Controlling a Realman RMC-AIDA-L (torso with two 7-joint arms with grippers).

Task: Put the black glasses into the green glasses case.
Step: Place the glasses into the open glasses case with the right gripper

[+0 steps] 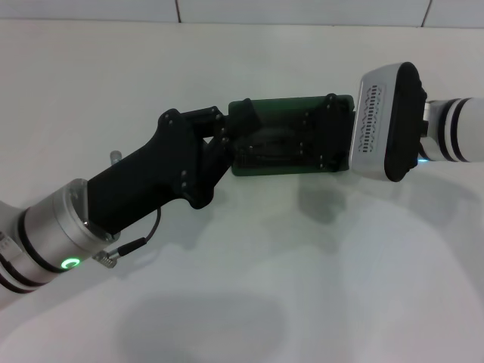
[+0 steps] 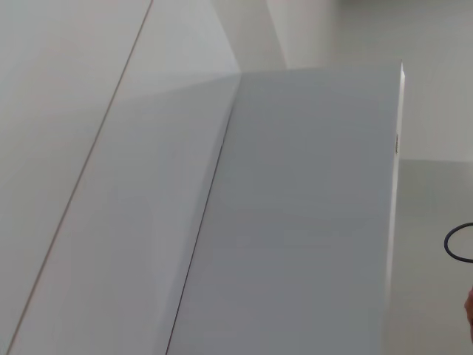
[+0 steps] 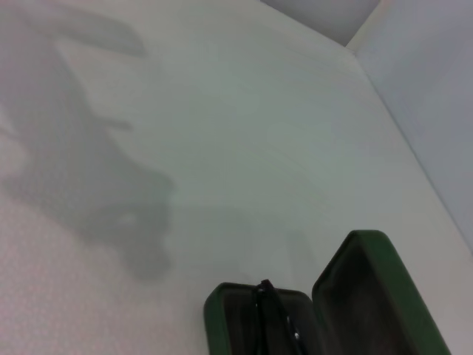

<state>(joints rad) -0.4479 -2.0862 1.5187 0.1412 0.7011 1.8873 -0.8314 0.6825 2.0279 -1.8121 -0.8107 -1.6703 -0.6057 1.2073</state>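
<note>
**Case and glasses between two end effectors above white bench**

Item 1. Case [image 1: 291, 136]: dark green, flat, rounded corners. It was held open above the bench [image 1: 249, 302], in the upper middle of the head view. The right wrist view showed the tray [image 3: 247, 318] with dark lining and the lid [image 3: 380, 296] raised beside it.

Item 2. Glasses [image 3: 275, 314]: thin black frame, seen in the right wrist view resting inside the tray of the case. Only part of the frame was visible; how the temple arms lay could not be told. In the head view the glasses were not clearly separable from the dark interior.

Item 3. Left end effector [image 1: 223, 132]: black, reaching in from the near left, its tip at the left end of the case and overlapping it. Its fingers were clenched on the case. Its wrist view showed only pale surfaces and a loop of dark cable at the edge.

Item 4. Right end effector [image 1: 329, 132]: black fingers at the right end of the case, overlapping it, behind a white wrist housing. Whether it was released or clenched could not be told.
</note>
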